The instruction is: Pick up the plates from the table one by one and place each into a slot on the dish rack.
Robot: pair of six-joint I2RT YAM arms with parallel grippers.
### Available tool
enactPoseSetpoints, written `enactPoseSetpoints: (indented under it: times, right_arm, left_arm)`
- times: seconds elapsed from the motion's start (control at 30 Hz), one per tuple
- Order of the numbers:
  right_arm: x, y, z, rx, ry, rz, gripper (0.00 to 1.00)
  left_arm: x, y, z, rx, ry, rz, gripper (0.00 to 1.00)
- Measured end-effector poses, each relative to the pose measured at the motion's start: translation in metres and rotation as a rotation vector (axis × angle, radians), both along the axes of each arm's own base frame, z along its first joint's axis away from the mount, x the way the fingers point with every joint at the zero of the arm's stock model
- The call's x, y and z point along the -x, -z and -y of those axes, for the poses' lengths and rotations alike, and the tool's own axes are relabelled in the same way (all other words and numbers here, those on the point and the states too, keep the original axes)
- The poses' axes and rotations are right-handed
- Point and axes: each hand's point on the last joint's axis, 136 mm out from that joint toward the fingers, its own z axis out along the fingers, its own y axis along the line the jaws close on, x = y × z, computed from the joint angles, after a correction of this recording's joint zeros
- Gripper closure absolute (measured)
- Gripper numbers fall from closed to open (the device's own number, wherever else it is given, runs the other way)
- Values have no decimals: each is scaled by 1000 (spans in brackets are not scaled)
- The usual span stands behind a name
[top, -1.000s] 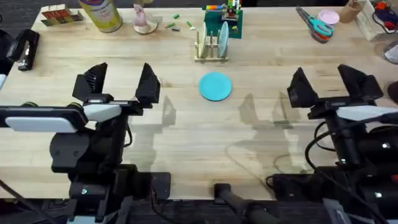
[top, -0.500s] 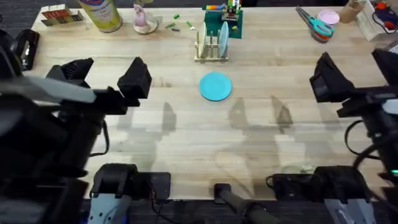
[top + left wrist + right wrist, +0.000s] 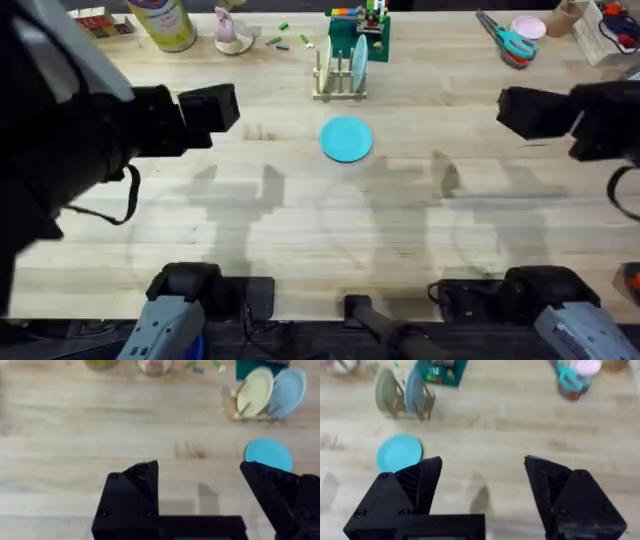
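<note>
Over the last second we have lifted our left claw [image 3: 199, 494] high off the tabletop [image 3: 300, 220]; it now looms large at the left, jaws spread wide and empty. At centre, one blue plate [image 3: 347, 138] lies flat where it was, just before the dish rack [image 3: 340, 72], which already holds two upright plates. Our right claw [image 3: 482, 494] has risen too, wide open and empty. No pick is under way.

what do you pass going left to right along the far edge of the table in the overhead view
yellow cylindrical bottle → small pink figurine → pale wooden dish rack → teal-handled scissors → small pink round dish
</note>
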Motion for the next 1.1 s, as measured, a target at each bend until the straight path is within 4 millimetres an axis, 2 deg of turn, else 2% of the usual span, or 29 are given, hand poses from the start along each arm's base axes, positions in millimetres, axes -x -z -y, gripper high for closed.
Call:
enactPoseSetpoints:
  times: [0.23,0.37,0.63,0.8,1.1]
  right_arm:
    - [-9,27,-3,-9,-12,-325,4]
    - [-20,39,-3,-11,-14,-447,3]
    - [-32,62,-3,-11,-13,-552,3]
    - [-33,64,-3,-11,-13,-559,3]
    - [-33,64,-3,-11,-13,-558,5]
  left_arm:
    - [-1,17,5,17,20,-187,8]
    - [-4,24,6,24,26,-272,8]
    - [-14,41,8,33,33,-357,8]
    - [-19,49,9,36,35,-385,8]
    - [-23,50,11,46,40,-384,6]
